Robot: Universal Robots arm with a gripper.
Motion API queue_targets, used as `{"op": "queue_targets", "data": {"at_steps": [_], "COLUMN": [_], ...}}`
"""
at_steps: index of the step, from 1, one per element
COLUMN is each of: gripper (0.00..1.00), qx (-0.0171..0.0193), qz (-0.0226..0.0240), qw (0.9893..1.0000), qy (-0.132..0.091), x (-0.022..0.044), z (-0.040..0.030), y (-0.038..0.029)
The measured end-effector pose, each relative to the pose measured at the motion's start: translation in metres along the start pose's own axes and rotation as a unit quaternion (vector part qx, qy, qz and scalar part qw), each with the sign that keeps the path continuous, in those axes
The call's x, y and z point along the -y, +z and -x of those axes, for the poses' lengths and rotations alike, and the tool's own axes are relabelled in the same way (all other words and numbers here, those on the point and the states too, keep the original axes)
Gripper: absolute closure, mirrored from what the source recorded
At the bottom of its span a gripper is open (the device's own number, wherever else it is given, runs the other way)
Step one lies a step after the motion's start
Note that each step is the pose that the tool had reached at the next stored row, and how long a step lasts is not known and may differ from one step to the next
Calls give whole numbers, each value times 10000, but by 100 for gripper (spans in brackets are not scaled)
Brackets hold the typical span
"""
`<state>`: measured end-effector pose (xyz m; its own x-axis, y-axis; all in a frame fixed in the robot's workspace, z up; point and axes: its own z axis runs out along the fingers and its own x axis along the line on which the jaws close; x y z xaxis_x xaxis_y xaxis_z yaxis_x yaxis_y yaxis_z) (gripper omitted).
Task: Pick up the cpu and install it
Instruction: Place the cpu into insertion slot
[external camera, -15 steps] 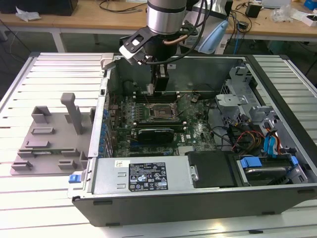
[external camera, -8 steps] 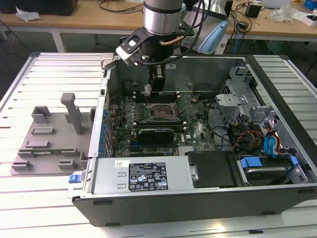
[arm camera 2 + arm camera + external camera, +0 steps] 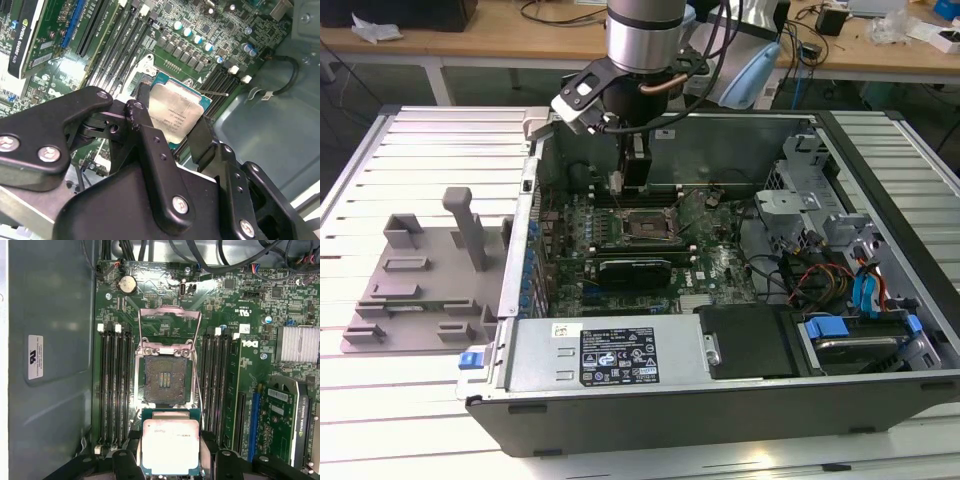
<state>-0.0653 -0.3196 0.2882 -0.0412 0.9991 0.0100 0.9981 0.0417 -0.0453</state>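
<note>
Silvery-white metal tops the cpu [image 3: 170,446], which sits clamped between the black jaws, with one finger [image 3: 126,460] on each of two opposite edges. In the second wrist view the cpu [image 3: 176,112] is pinched flat in the same way. Just beyond the tips of the jaws lies the open CPU socket [image 3: 165,380] on the green motherboard [image 3: 150,300], its metal load plate [image 3: 170,322] swung up on the side far from the jaws. The chip appears to hang clear of the socket, unseated, though the gap is hard to judge. Black memory slots [image 3: 114,385] flank the socket. In the exterior view the arm [image 3: 640,40] reaches down into the open computer case [image 3: 720,400]. A grey fixture tray [image 3: 420,280] rests well away from the jaws on the slatted tabletop [image 3: 380,400].
</note>
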Motion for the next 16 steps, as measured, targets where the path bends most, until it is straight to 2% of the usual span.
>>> {"op": "queue_targets", "data": {"at_steps": [9,13,16], "gripper": [45,45,45], "qx": [0,2,8], "qz": [0,0,0], "qw": [10000,10000,10000], "qy": [0,3,3], "x": [2,0,-37], "z": [0,-1,1], "y": [23,58,73]}}
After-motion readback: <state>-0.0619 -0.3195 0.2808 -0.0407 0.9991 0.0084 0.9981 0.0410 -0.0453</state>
